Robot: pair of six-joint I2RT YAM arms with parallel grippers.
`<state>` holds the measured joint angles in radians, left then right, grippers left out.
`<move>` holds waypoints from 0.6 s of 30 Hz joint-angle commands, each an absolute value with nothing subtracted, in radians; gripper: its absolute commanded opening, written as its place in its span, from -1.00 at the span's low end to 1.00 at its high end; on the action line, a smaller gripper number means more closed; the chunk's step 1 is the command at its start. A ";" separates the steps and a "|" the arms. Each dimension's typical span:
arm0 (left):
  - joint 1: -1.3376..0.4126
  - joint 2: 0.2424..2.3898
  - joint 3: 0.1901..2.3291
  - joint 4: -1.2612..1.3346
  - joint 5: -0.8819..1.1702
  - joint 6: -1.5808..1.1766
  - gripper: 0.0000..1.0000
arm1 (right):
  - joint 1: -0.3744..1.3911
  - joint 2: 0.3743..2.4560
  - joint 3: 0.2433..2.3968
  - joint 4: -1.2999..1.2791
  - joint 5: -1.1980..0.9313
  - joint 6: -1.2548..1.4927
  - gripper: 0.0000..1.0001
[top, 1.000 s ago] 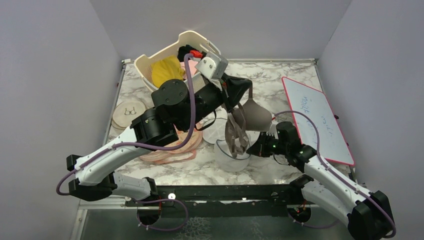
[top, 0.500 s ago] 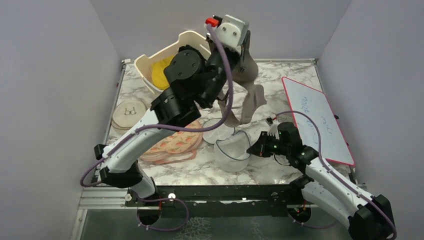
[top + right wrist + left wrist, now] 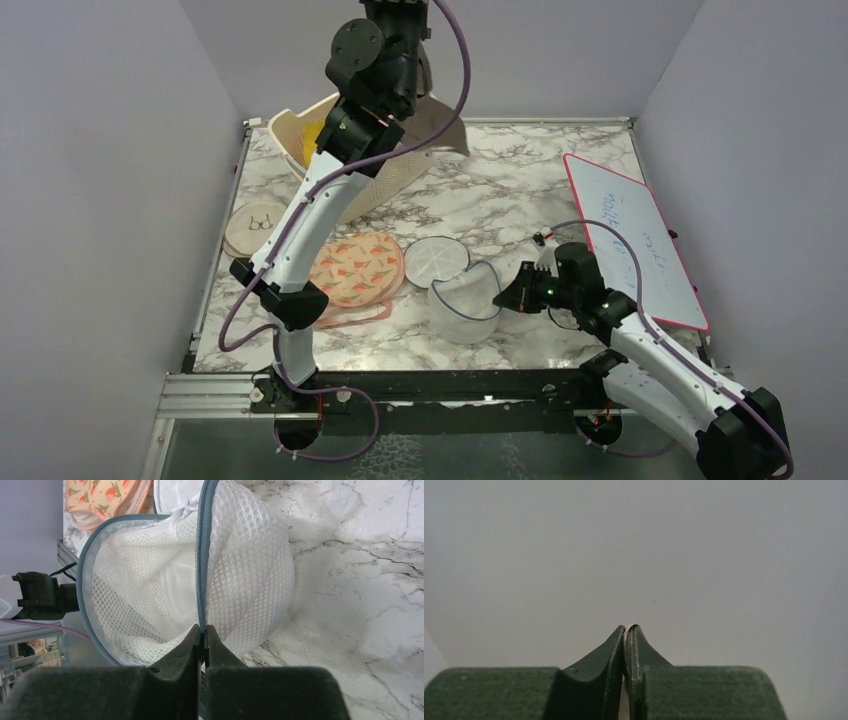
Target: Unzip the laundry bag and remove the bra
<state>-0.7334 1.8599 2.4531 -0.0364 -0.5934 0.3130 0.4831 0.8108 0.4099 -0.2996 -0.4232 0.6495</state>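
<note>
The laundry bag [image 3: 465, 297] lies open on the marble near the table's middle, its round lid [image 3: 437, 259] flopped back. It is white mesh [image 3: 150, 590] with a blue-grey zip rim. My right gripper [image 3: 202, 630] is shut on that rim at the bag's right side, also seen from above [image 3: 515, 298]. The left arm reaches high toward the back wall, its gripper past the top edge of the overhead view. In the left wrist view that gripper [image 3: 626, 630] is shut on a thin beige strap against the grey wall. The taupe bra [image 3: 445, 130] hangs below it, above the table's back.
A cream basket [image 3: 288, 130] holding yellow cloth stands at the back left. A peach patterned pouch [image 3: 355, 272] lies left of the bag, and a cream disc with a bra drawing [image 3: 258, 225] sits near the left edge. A red-framed whiteboard [image 3: 635, 235] lies at the right.
The left arm has swung up and back, carrying the bra up from just above the bag toward the back wall. The right gripper has kept its hold on the rim.
</note>
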 commanded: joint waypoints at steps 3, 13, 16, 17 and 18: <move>-0.524 1.907 2.567 0.099 -0.543 0.254 -1.00 | 0.485 0.843 0.453 -0.304 -0.437 0.634 -0.98; -0.317 1.895 2.336 -0.046 -0.404 0.026 -1.00 | 0.485 0.860 0.467 -0.299 -0.447 0.641 -0.98; -0.287 1.913 2.289 -0.130 -0.387 -0.037 -1.00 | 0.485 0.875 0.469 -0.285 -0.458 0.646 -0.98; -0.279 1.923 2.289 -0.168 -0.387 -0.067 -1.00 | 0.485 0.878 0.466 -0.279 -0.460 0.647 -0.98; -0.272 1.937 2.290 -0.200 -0.378 -0.088 -1.00 | 0.485 0.881 0.464 -0.273 -0.461 0.646 -0.98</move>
<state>-0.3050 1.9045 2.2990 -0.0689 -0.4515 0.0349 0.4831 0.8719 0.4393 -0.2970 -0.4347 0.6498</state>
